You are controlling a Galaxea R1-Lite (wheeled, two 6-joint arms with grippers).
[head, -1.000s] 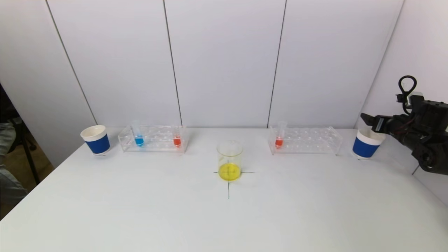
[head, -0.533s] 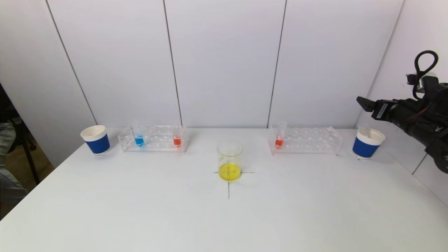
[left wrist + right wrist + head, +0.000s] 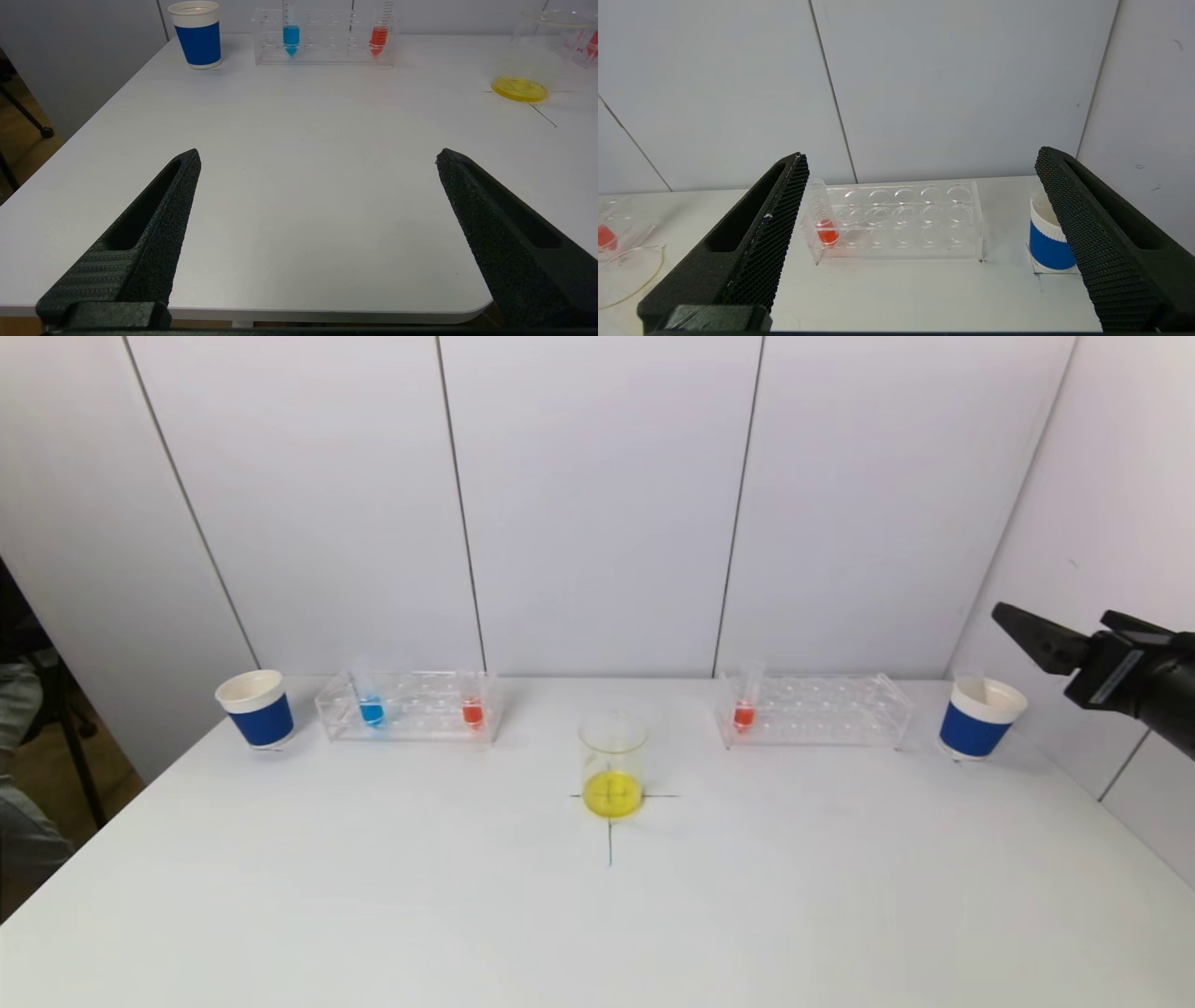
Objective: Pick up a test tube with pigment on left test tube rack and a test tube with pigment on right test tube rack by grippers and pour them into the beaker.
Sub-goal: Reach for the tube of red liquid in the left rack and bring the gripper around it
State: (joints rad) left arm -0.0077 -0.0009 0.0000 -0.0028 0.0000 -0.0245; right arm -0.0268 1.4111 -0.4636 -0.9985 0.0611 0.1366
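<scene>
Claw on my right arm [image 3: 1013,621] hangs in the air at the far right of the worktop [image 3: 597,915], higher than the right blue cup [image 3: 976,719] and nearer to me, its two fingers [image 3: 752,252] spread wide with nothing between them. From its own camera I look between those fingers at the right rack [image 3: 896,224], a clear plastic block of round holes, with one tube of red liquid [image 3: 824,219] standing upright in its end hole nearest the beaker. That blue cup sits just beside the rack's other end.

My left claw [image 3: 317,158] is also spread wide and holds nothing; it sits low at the near left edge of the worktop, well apart from everything, and does not show from the head.

On the left rack [image 3: 411,707] stand two tubes: one with blue liquid [image 3: 371,702] near the end by the left blue cup [image 3: 257,709], one with red liquid [image 3: 472,705] at the end toward the middle. Between the two racks and a little nearer to me stands the beaker [image 3: 612,765], upright on a cross drawn on the worktop, with yellow liquid in its bottom.
</scene>
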